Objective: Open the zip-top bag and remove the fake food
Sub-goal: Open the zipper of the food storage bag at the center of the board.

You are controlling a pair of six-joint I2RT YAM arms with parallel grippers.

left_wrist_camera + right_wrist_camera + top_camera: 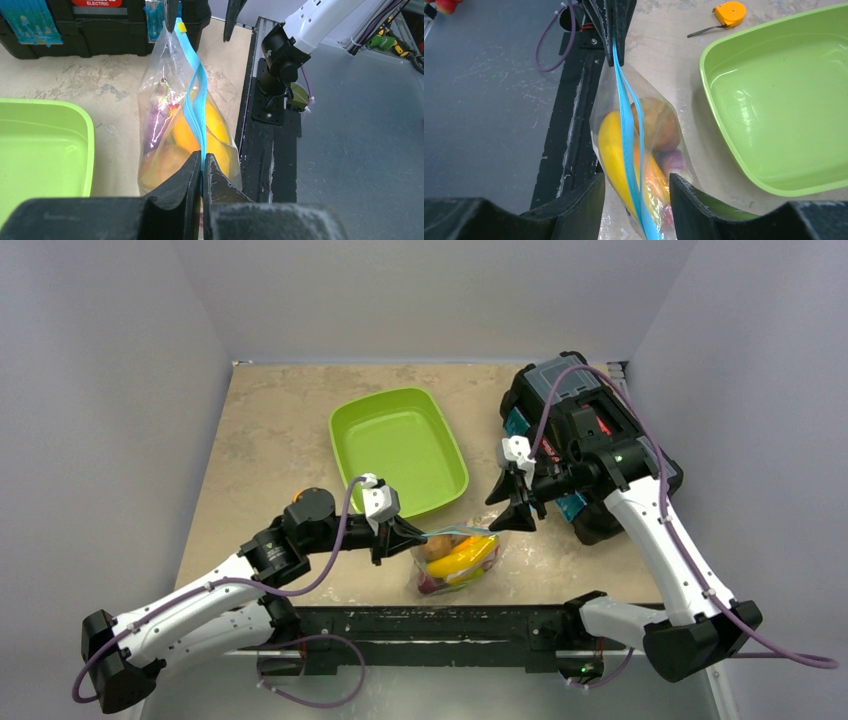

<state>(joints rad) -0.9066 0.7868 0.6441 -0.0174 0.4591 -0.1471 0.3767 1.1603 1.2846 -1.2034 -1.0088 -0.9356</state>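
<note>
The left gripper has its jaws pressed together on one end of the light blue zip strip, pinching the zip-top bag at its mouth. From this pinch point the strip runs slack and curving to the right gripper. That gripper's jaws stand spread, one finger on each side of the strip's opposite end; whether either finger touches the plastic cannot be told. Midway between the two grippers the two tracks of the strip are slightly parted. The bag hangs below the line joining the jaws, and its lower part reaches the table just beside the black rail at the near edge. The fake food is inside the bag: a yellow banana, a brownish round piece and a purple eggplant can be made out. Outward from the jaws, on the side away from the rail, lies the green tray. A small orange block sits behind the left gripper, and a black toolbox stands behind the right gripper.
</note>
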